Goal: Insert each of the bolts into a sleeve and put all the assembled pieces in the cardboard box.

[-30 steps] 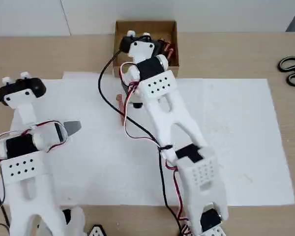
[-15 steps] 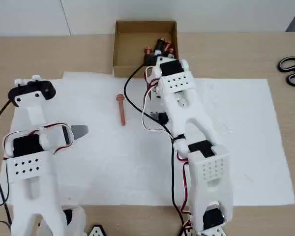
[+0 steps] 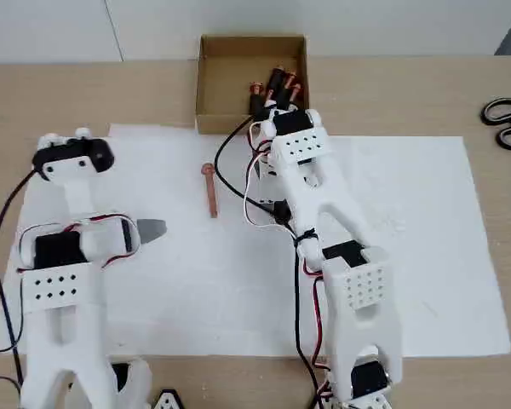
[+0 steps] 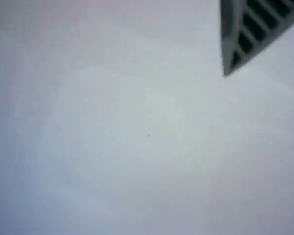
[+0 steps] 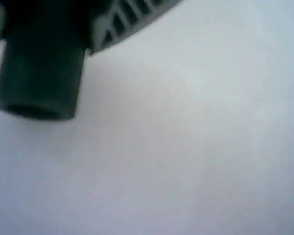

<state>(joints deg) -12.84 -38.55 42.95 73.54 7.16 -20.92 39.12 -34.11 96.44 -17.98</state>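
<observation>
1. Judging by the cardboard box [image 3: 211,81] at the table's far edge, you already have several assembled pieces [image 3: 275,88] bunched in one of its corners.
2. One bolt [image 3: 210,189] lies bare on the white sheet [image 3: 409,256], near its far edge, so at least that one is left to do.
3. Your right gripper [image 5: 76,24] appears clamped on a dark sleeve [image 5: 39,73]. You cannot tell how the left gripper [image 3: 149,228] stands.
4. No brand, label or writing is readable.

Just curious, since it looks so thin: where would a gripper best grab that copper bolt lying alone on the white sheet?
Probably the shank near the head, from straight above, pinching across it. The bolt lies flat on the white sheet, head toward the cardboard box, so the plain end stays free for the sleeve.
</observation>
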